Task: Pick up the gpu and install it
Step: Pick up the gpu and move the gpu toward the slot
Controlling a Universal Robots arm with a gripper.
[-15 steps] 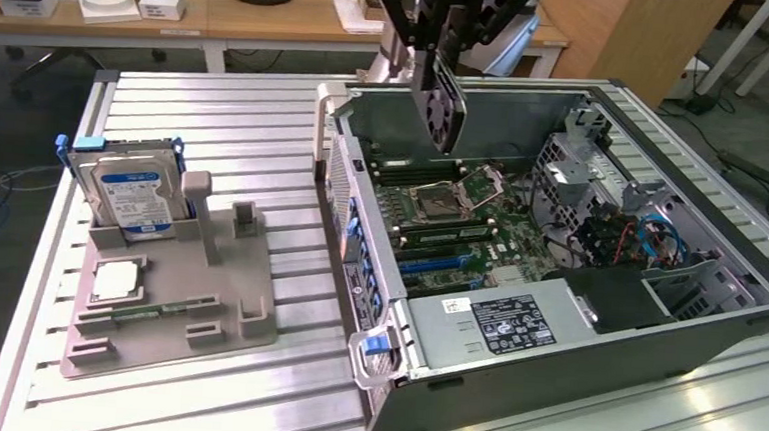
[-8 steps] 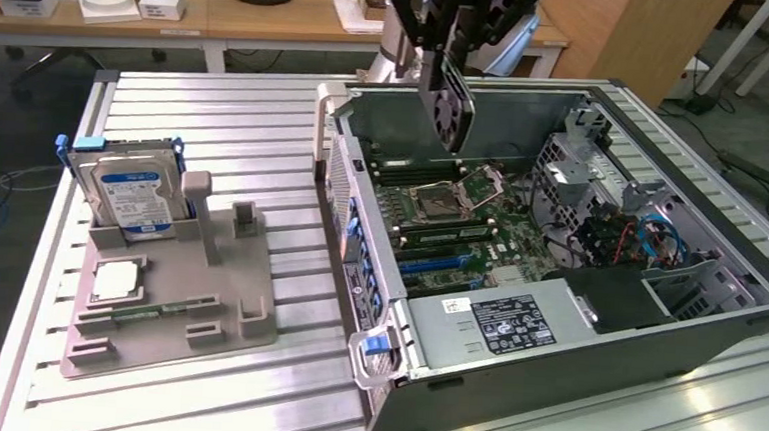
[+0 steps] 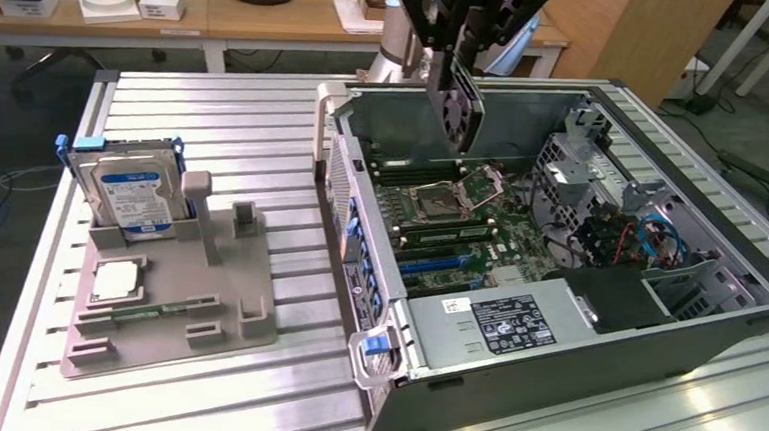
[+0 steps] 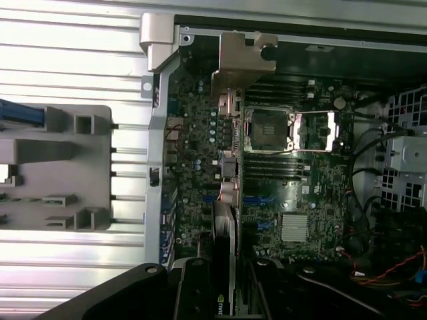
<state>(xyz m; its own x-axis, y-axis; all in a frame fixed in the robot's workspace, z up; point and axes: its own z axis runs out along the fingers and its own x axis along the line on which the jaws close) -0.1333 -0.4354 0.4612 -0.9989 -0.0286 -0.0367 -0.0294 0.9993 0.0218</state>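
Metal table (image 3: 217,115); logo-bearing gpu (image 3: 465,115) in tool (image 3: 464,55)

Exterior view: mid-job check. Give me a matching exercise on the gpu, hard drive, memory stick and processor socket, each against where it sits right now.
Things:
1. gpu
2. hard drive
3. memory stick
4. processor socket

States:
A. lying flat on the grey fixture
B. on the board inside the open case
C. held on edge in the gripper, above the case
D. standing upright in the grey fixture

Pairs: 1-C, 2-D, 3-A, 4-B
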